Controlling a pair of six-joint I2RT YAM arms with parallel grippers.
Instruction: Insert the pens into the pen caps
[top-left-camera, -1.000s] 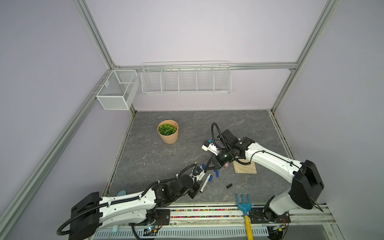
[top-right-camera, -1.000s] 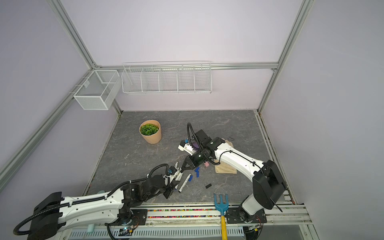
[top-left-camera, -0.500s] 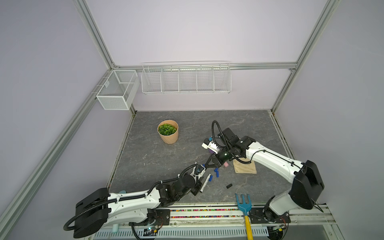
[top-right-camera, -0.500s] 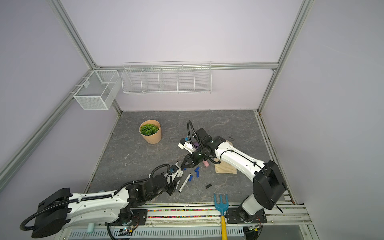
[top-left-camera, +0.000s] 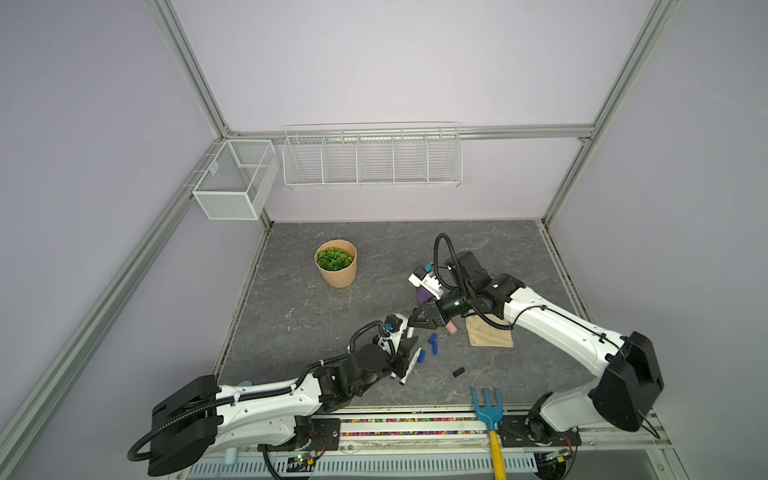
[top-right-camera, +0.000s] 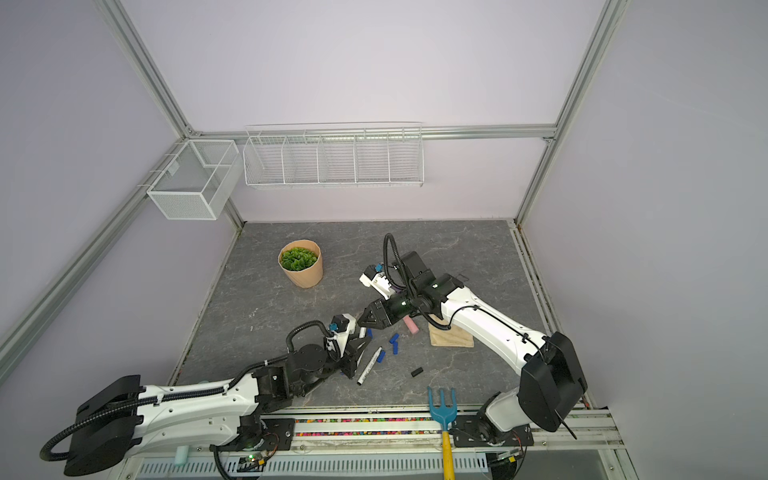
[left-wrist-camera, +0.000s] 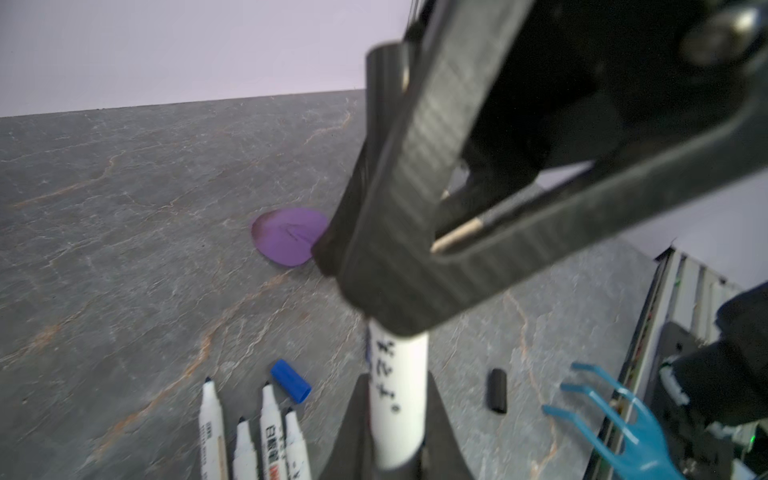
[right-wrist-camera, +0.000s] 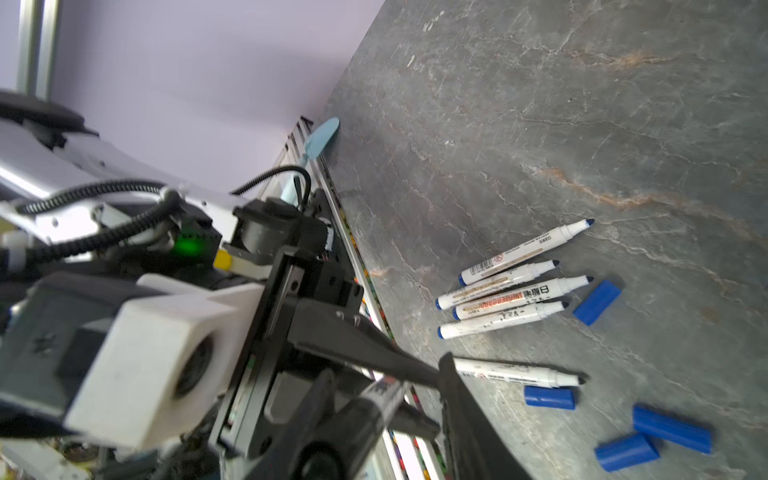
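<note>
- The pens (right-wrist-camera: 511, 291) mostly lay loose on the table (right-wrist-camera: 540, 104) beside blue pen caps (right-wrist-camera: 597, 301); one held pen (left-wrist-camera: 399, 365) was clamped in the left tool (left-wrist-camera: 397, 415).
- The right tool (top-left-camera: 414, 322) sat over that pen's upper end; whether its jaws were parted I could not tell.
- If any cap there was only half seated, letting go could drop it; a sideways pull-off could twist the pen in its grip.

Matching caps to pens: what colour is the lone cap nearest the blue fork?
Black cap, clearest in the left wrist view.
</note>
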